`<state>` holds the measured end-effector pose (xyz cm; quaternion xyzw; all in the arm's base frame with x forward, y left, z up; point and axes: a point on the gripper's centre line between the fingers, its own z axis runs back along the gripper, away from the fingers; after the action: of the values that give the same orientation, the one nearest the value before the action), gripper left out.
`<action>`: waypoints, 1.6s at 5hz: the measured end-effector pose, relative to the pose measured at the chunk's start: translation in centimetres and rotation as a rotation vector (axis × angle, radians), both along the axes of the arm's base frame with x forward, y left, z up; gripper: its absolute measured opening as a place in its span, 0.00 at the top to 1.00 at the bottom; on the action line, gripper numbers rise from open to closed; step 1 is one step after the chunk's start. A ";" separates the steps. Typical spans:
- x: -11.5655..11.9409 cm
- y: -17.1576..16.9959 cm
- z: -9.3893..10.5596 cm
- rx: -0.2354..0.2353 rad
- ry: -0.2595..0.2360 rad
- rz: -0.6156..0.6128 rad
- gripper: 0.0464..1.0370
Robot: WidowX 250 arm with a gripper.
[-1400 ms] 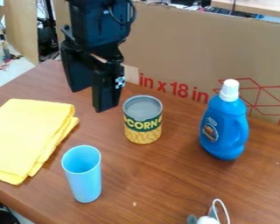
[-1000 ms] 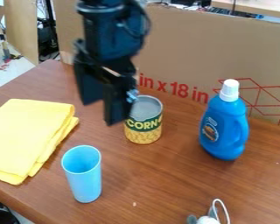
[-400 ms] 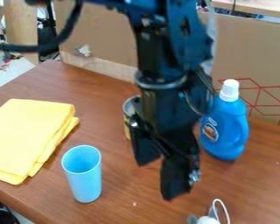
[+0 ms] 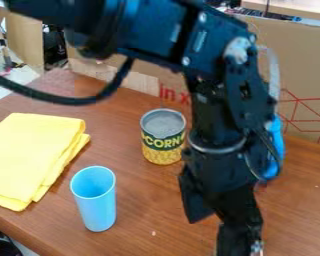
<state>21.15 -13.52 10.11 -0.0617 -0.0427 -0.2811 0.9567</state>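
Note:
The gripper (image 4: 215, 234) hangs low over the front right of the table, its two fingers apart with nothing seen between them. Behind the arm, the blue bottle (image 4: 277, 142) is mostly hidden; a strip of its right side shows. A corn can (image 4: 163, 145) stands upright just left of the arm, near the middle. To the gripper's left, a light blue cup (image 4: 100, 212) is upright with its mouth up. A folded yellow cloth (image 4: 32, 155) lies flat at the left.
The wooden table (image 4: 142, 227) has its left edge beside the cloth. A large cardboard panel (image 4: 303, 65) rises along the back. A black cable (image 4: 62, 98) loops from the arm over the table's back left.
The gripper has travelled from the back left, past the can, to the front right, and the arm now covers most of the bottle. Can, cup and cloth have stayed put.

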 end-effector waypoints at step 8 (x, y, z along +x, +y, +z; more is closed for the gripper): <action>-0.8 -1.7 -5.0 0.033 0.127 -0.088 0.40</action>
<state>20.36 -15.18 5.10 -0.0656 0.0257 -0.3190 0.9451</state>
